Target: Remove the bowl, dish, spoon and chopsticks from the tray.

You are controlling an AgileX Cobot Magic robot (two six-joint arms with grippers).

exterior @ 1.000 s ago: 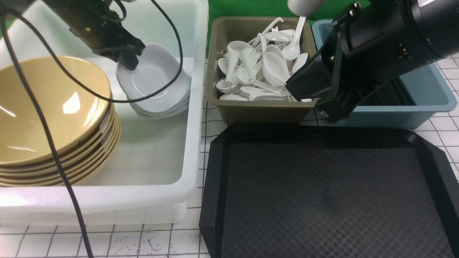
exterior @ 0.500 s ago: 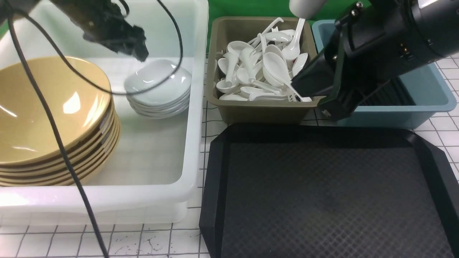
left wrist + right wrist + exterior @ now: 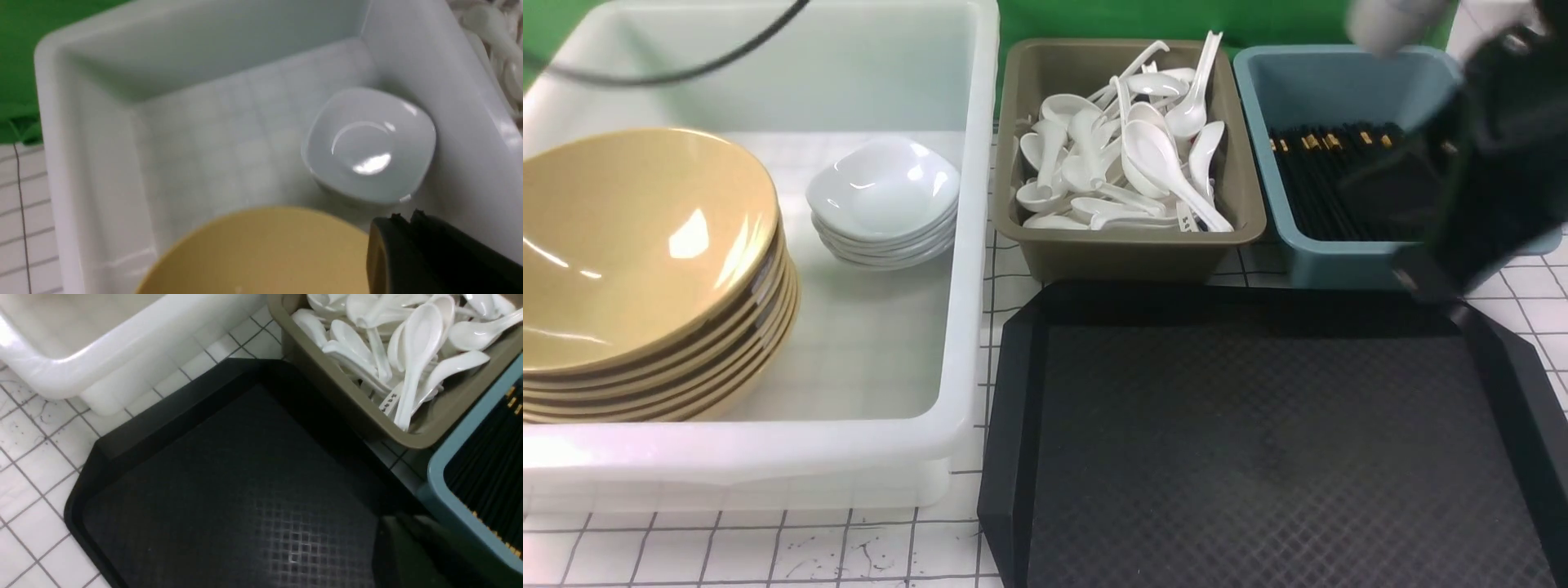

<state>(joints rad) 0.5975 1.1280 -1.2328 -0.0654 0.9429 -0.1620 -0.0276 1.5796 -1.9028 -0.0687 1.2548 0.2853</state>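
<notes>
Gridded tabletop (image 3: 768,547) — tray (image 3: 1258,449) escapes left wrist view; left gripper (image 3: 406,222), right gripper (image 3: 402,537) closed.

A large white translucent plastic tub (image 3: 768,461) with a thick rolled rim is set on the left of a white surface (image 3: 792,551) ruled with a dark grid. Just beside its right wall, toward the back, a smaller olive-brown rectangular plastic bin (image 3: 1127,257) is placed, and a pale blue rectangular plastic bin (image 3: 1339,82) is set close to that one's right side. Faint dark scuff marks are seen on the surface in front of the tub. A bright green backdrop (image 3: 1094,16) is seen behind the three containers.
</notes>
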